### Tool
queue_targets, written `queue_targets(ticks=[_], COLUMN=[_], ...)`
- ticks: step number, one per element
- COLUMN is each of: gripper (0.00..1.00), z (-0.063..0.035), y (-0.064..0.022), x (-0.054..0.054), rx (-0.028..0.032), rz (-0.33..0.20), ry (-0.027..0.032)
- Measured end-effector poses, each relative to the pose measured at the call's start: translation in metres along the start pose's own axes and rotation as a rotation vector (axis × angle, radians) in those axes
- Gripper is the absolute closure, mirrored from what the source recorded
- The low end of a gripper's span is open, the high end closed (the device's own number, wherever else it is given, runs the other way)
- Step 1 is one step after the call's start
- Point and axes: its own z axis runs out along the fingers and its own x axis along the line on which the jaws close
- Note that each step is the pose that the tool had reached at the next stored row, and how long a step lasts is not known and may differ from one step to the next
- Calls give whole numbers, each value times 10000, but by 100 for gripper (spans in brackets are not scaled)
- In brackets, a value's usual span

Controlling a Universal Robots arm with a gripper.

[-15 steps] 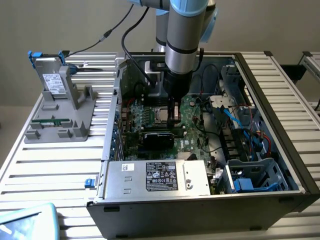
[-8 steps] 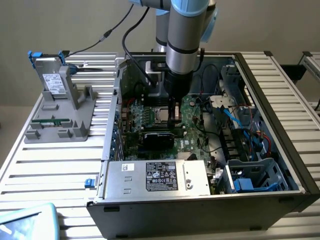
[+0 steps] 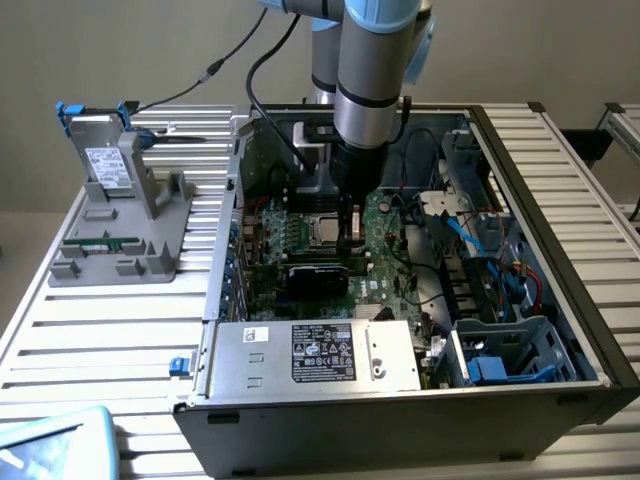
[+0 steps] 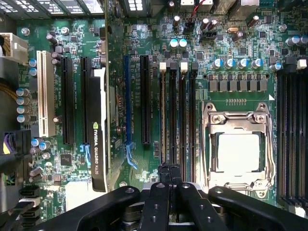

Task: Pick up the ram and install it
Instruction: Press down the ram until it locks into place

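with its fingers pressed together and holding nothing visible, the tool point(image 4: 169, 179) is hovering over the motherboard's memory slots point(image 4: 177, 113) beside the cpu socket point(image 4: 238, 149), while the ram point(image 3: 102, 241) is lying flat in the grey holder point(image 3: 120, 235) on the desk point(image 3: 120, 330)

The arm point(image 3: 375, 50) is built of silver-grey tubes with pale blue joint caps. A black cable point(image 3: 262, 55) is run along it. Below sits a black wrist block, ended by the gripper point(image 3: 349, 243). Behind the fingers point(image 4: 163, 175), black glossy linkage bars with round pivot screws are seen.
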Motion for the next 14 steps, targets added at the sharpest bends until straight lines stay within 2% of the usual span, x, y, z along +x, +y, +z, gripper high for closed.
queue_targets(ticks=[14], gripper=[89], z=[-30], y=[-3], x=[0], rx=[15], rz=[-1], ry=[-2])
